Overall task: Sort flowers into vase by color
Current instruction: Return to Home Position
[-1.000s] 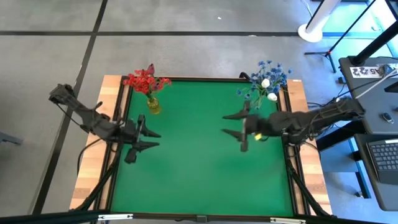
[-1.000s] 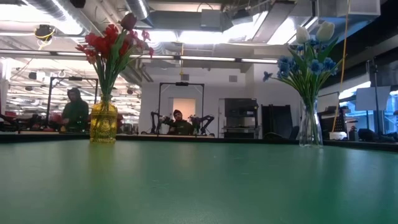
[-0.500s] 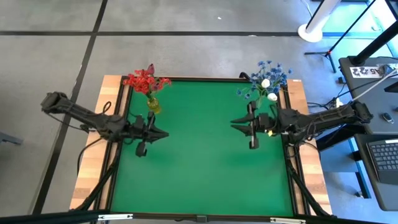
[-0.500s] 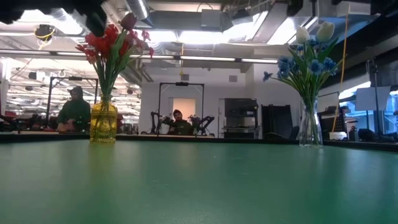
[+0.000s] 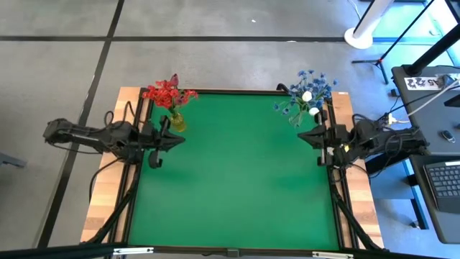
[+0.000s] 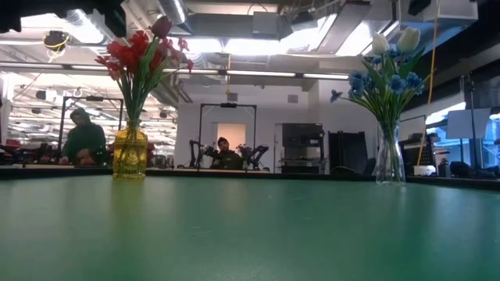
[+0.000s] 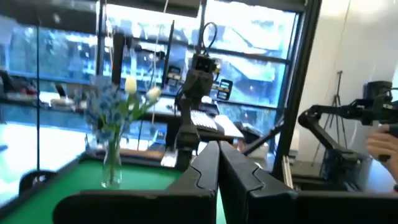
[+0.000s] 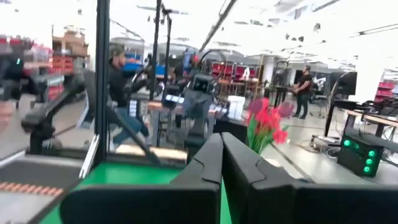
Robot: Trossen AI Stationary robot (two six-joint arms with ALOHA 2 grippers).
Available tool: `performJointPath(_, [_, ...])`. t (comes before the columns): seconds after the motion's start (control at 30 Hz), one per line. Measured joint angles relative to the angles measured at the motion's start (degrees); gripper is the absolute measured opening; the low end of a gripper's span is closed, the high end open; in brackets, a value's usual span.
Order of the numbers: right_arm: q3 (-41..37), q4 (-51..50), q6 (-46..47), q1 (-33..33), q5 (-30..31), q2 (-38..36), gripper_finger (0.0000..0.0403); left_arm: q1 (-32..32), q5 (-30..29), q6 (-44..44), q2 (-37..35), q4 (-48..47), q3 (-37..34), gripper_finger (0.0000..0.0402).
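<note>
**Table**: green-topped, wooden borders at both sides. No loose stems lie on it in the high view.

**Left arm**: folded back over the table's left border. A second ago it reached about as far in over the green, but nearer the front.

**Right arm**: drawn back to the right border, well apart from its former place nearer the middle.

**Yellow vase**: upright at the far left corner, unmoved. It holds the red flowers, with one dark red bud standing above them.

**Transparent vase**: upright at the far right corner, unmoved. It holds the blue flowers and two white tulip buds at the top.

**Left gripper**: beside the yellow vase but clear of it. Its fingers are pressed together on nothing; they were spread a second ago.

**Right gripper**: just in front of the transparent vase, not touching it. Its fingers are closed and empty, where before they stood apart.

**Status, as judged:** every flower in view sits in a vase, reds in one, blue and white in the other. The sorting looks finished. The withdrawal of the right gripper and closing of both reads as a return to rest, not the start of another pick. The only risk seems to be an arm brushing a vase as it folds.
</note>
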Motion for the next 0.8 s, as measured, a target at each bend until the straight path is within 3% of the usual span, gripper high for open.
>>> performJointPath(0.27, [-8.64, 0.76, -1.71, -0.56, 1.91, -5.42, 0.0002, 8.77, 9.06, -3.52, 6.93, 0.67, -0.20, 0.0000])
performJointPath(0.43, [-10.73, 3.72, -0.10, -6.98, -1.63, -3.61, 0.0001, 15.28, 18.05, -4.88, 14.88, 10.04, -0.20, 0.0000])
performJointPath(0.53, [-10.84, 2.39, 2.69, -12.16, -7.75, -3.05, 0.0001, 18.71, 21.45, -5.93, 17.22, 11.29, -0.20, 0.0000])
performJointPath(0.63, [-10.84, 0.83, 4.62, -16.42, -13.01, -4.25, 0.0001, 21.24, 23.30, -6.46, 16.12, 8.37, -0.22, 0.0000])
performJointPath(0.8, [-10.84, -5.61, 6.16, -21.52, -16.14, -10.67, 0.0001, 24.70, 24.91, -5.42, 6.58, -1.01, -0.20, 0.0000])
